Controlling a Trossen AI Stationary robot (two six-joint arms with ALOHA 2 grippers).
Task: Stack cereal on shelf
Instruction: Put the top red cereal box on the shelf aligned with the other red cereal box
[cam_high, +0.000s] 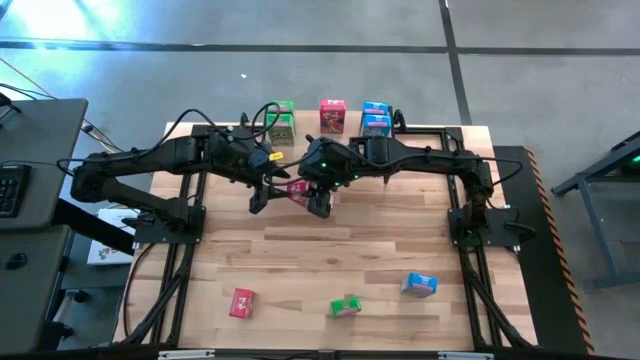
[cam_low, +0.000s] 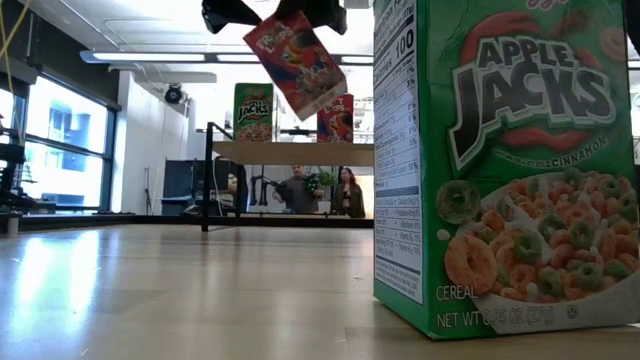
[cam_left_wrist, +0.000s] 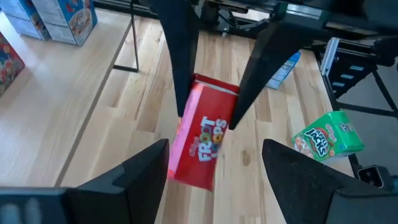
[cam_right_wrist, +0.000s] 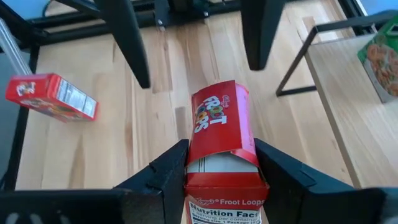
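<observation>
step: handover of red box | right pincer clamps it | left pincer wide, empty | next: carry to shelf, 12 o'clock

One red Froot Loops box is tilted in the air mid-counter. Shelf at the far edge holds green, red, and blue boxes. Three loose boxes lie along the near edge.
</observation>
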